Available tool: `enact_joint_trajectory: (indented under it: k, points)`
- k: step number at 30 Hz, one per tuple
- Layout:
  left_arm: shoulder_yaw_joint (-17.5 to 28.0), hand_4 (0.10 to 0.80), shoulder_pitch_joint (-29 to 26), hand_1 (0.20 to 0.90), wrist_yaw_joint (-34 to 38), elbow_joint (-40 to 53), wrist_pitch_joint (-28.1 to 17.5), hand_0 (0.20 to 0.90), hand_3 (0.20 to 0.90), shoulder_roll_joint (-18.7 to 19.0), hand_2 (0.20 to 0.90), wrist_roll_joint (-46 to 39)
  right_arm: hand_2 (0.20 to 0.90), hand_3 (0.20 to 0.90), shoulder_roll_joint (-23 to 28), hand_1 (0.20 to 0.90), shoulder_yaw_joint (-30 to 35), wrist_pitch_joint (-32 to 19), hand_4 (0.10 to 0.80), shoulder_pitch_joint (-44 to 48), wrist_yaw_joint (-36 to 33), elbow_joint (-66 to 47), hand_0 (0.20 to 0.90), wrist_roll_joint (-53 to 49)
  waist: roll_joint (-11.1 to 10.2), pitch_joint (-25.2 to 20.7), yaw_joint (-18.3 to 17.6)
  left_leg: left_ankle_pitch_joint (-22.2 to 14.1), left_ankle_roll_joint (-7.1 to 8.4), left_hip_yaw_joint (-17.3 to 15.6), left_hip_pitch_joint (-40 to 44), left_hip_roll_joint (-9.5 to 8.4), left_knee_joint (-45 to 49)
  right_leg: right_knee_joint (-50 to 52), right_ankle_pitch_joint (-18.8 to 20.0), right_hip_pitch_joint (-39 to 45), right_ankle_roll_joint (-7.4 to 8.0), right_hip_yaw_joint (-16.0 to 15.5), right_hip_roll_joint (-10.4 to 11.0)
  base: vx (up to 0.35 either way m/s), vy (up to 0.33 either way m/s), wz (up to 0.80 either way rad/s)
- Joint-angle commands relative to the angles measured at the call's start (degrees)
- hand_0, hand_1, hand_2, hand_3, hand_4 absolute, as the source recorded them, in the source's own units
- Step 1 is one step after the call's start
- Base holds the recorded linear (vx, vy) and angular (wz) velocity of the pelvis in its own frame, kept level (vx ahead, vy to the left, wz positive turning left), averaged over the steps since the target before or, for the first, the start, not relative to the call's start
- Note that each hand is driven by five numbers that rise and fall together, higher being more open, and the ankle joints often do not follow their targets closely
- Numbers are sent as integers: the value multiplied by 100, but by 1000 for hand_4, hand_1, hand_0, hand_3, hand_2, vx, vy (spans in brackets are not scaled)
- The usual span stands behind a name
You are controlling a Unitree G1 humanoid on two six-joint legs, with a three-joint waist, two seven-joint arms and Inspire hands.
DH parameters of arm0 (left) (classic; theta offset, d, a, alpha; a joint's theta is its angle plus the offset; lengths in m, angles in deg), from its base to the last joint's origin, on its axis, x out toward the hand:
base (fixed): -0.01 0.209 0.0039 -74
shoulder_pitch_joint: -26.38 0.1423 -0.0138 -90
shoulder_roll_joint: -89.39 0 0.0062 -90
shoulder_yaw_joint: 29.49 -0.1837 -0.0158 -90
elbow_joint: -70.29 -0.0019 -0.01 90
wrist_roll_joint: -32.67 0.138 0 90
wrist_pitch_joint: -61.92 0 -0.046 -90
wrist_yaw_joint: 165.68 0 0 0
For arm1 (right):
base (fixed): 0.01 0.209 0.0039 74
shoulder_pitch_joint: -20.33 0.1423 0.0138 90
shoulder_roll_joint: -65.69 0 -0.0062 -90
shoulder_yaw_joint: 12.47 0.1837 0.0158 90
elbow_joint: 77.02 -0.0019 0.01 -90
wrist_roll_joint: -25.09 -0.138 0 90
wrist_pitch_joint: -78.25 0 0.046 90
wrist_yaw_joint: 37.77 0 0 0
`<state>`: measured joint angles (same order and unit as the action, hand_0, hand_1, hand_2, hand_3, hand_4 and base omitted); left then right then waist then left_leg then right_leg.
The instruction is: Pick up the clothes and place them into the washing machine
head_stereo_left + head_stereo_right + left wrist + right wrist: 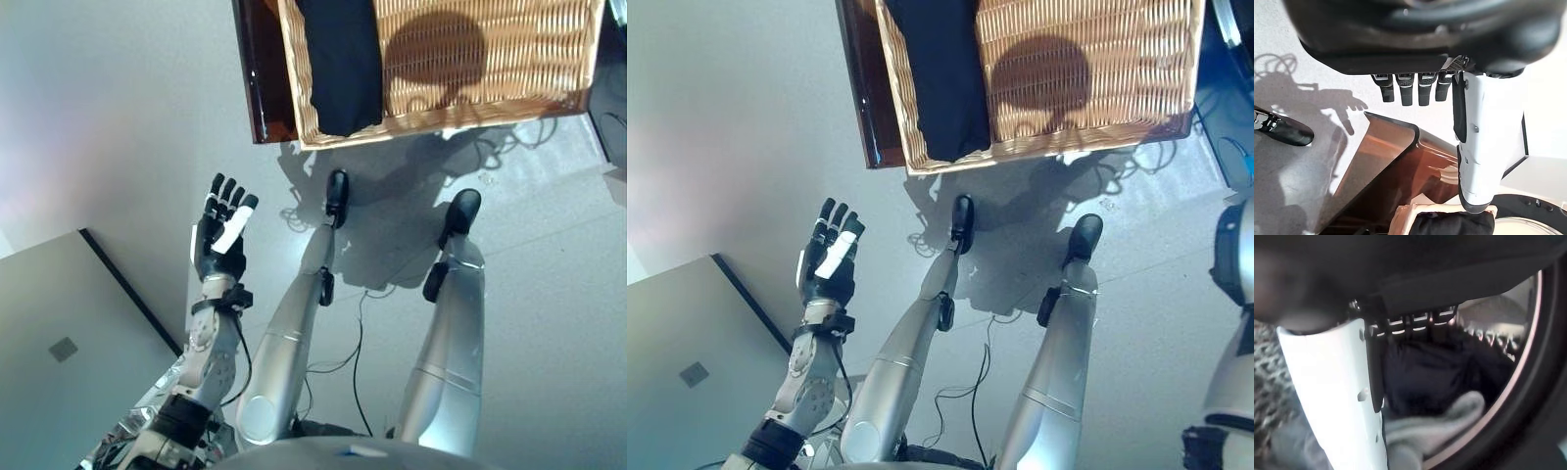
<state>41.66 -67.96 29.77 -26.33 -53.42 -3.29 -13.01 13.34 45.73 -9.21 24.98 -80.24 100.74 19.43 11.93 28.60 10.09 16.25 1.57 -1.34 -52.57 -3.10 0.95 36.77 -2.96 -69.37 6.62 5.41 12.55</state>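
A dark garment (341, 61) lies in the left part of a wicker basket (490, 59) at the top of the eye views. My left hand (223, 235) is raised over the floor below and left of the basket, open and empty, its fingers straight. In its wrist view the white-covered thumb (1484, 147) stands straight. My right hand (1337, 396) shows only in its own wrist view, open, inside the washing machine drum (1528, 367). Past it in the drum lie a dark garment (1435, 377) and a light grey one (1444, 423).
The basket rests on a brown glossy stand (260, 78), also visible in the left wrist view (1386, 166). A grey panel with a dark edge (59, 343) fills the lower left. The drum's dimpled metal wall shows beside my right thumb.
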Motion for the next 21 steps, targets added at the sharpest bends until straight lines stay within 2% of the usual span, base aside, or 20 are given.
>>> enact_joint_trajectory:
  k: [1, 9, 21]
  points:
    - [297, 800, -28, 900, 109, 406, -507, 900, 900, 266, 900, 133, 900, 900, 471, 900, -700, -287, 800, 82, -392, -563, 900, 278, 556, 119, -69, -643, 291, -222, -198, -59, 609, -464, -94, 400, -179, -199, -288, -9, 32, -1]
    - [322, 800, -65, 900, 139, 348, -556, 900, 900, 246, 900, 106, 900, 900, 219, 900, -354, -402, 800, -459, -511, -797, 900, 370, 501, 119, -79, -643, 281, -218, -132, -56, 592, -655, -2, 596, -158, -263, -282, -6, 29, 0]
    - [385, 800, -89, 900, 135, 172, -547, 900, 900, 173, 900, 33, 900, 900, -582, 900, 490, -425, 800, -1550, -736, -1204, 900, 615, 296, 119, -207, -753, 224, -228, 451, -25, 602, -1101, 145, 1452, -106, -425, -280, 13, 37, -6]
